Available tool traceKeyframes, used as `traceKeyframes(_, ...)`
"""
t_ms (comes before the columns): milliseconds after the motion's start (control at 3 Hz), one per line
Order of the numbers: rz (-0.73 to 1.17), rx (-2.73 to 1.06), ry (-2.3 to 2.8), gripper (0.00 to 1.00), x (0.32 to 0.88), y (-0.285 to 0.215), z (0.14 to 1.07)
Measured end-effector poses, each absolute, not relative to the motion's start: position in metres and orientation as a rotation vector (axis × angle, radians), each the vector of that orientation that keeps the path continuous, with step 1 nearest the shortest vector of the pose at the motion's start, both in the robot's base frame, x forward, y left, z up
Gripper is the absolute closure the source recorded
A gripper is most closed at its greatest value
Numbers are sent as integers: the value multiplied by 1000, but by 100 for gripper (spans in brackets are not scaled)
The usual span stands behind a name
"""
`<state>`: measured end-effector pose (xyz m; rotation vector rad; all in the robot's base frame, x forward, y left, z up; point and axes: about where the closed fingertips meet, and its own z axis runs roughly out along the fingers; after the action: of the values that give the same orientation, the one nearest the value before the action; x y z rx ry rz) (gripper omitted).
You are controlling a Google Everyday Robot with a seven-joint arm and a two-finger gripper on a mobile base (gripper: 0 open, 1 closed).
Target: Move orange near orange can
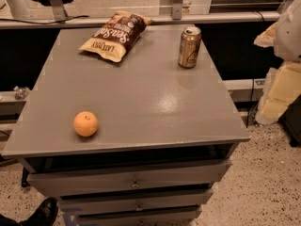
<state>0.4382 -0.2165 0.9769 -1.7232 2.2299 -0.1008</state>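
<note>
The orange (86, 124) is a small round fruit that sits on the grey cabinet top (141, 93) near its front left corner. The orange can (189, 47) is a slim copper can with a silver top that stands upright at the back right of the top. My gripper (278, 91) shows as pale cream parts at the right edge of the view, off the side of the cabinet. It is well away from both the orange and the can, and it holds nothing that I can see.
A brown-and-cream chip bag (115, 35) lies at the back left of the top. The cabinet has several drawers (134, 182) below its front edge. A rail (141, 20) runs behind it. A dark shoe (42, 213) is on the speckled floor at the bottom left.
</note>
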Motion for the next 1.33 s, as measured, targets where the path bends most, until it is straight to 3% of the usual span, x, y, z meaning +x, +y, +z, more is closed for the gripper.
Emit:
traceKeyframes(667,-53,-1685,2205,0,437,-201,969)
traceKeyframes(1333,229,-1537,2047,0,450,-116,930)
